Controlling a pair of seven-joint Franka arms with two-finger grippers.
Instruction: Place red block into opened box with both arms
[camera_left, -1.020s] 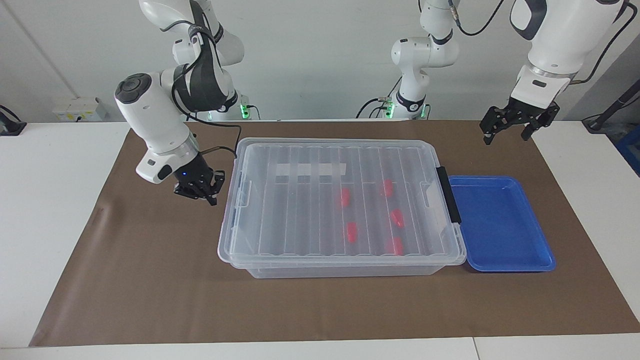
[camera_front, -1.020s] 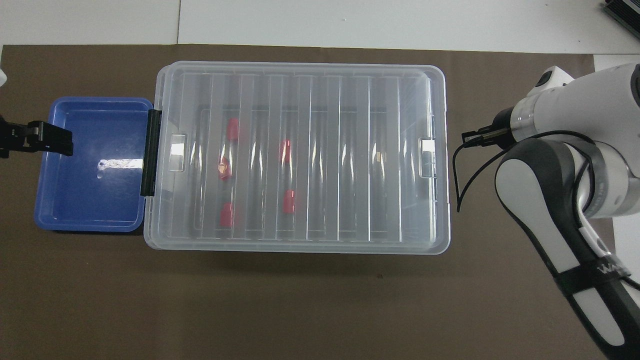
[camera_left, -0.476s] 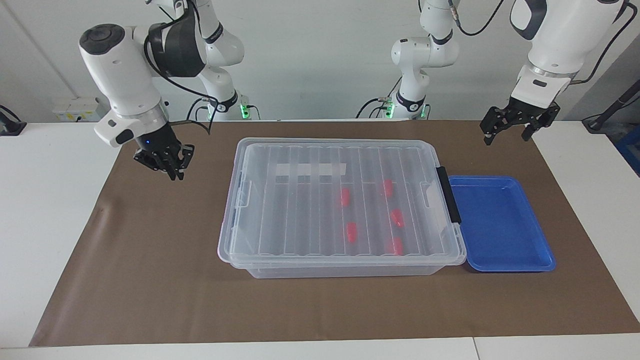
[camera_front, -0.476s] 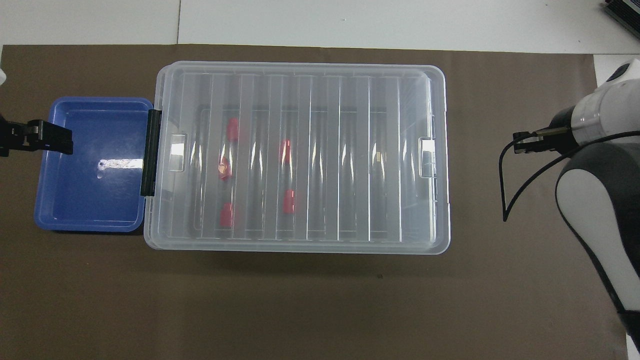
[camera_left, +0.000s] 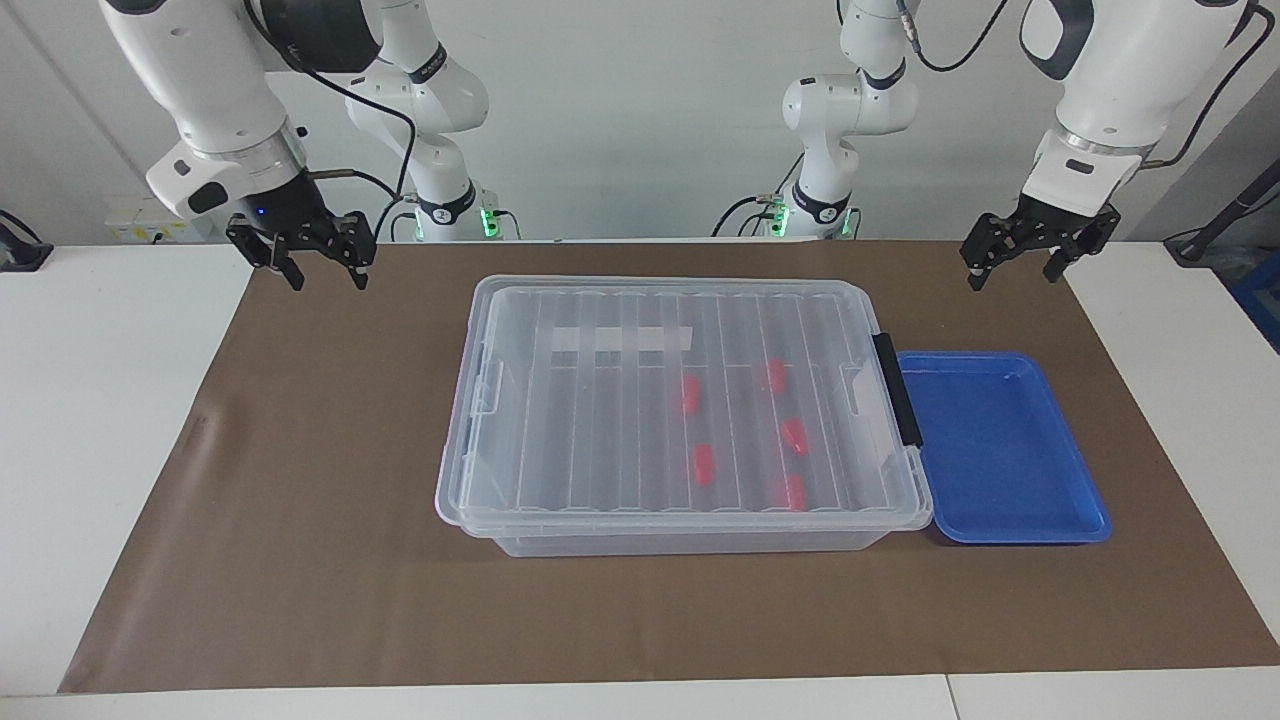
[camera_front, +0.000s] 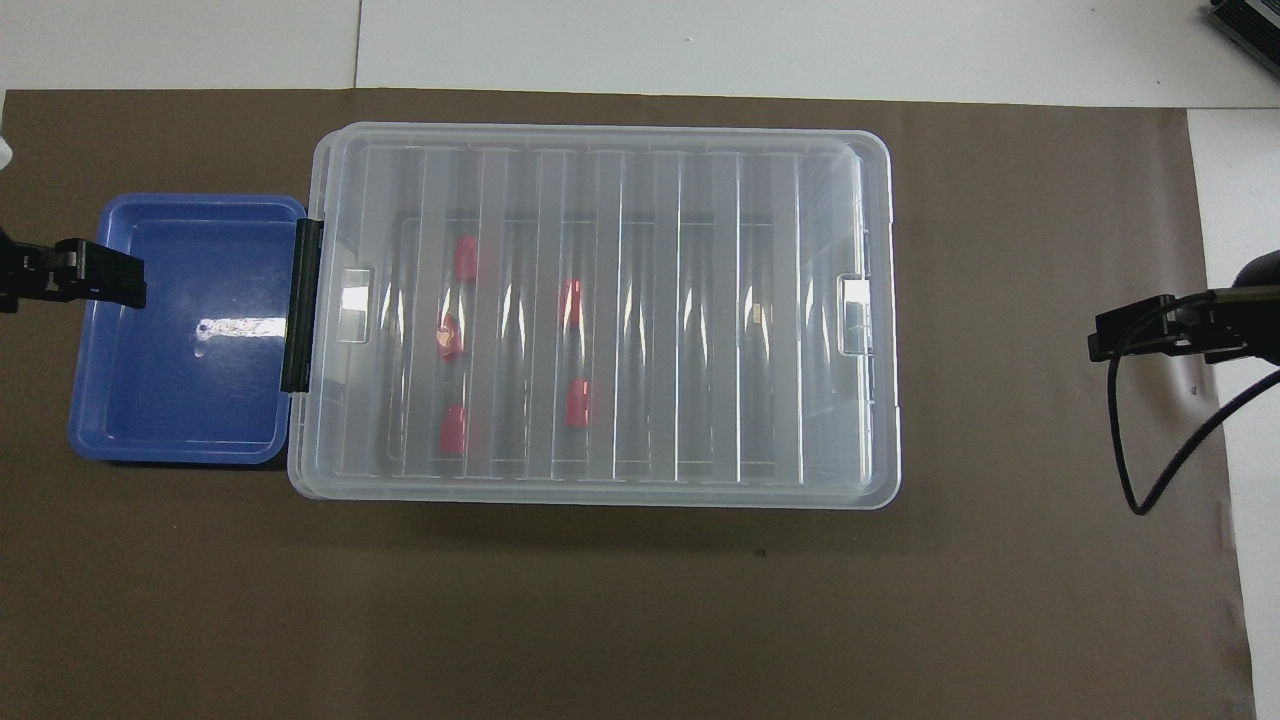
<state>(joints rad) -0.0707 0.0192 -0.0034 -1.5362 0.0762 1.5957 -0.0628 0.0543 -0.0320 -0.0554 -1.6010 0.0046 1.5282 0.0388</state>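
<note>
Facing the robots, the clear box (camera_left: 680, 410) sits mid-mat with its ribbed lid on, five red blocks (camera_left: 704, 463) visible inside through the plastic (all toward the left arm's end). A blue tray (camera_left: 1000, 450) lies just beside it. The right gripper (camera_left: 326, 268) hangs over the mat's corner, fingers spread and holding nothing; the left gripper (camera_left: 1014, 262) hangs likewise, spread and bare.

From overhead, the box (camera_front: 600, 140) keeps the blocks (camera_front: 577, 402) under its lid. The left gripper's tip (camera_front: 70, 282) overlaps the tray's (camera_front: 180, 440) edge.
</note>
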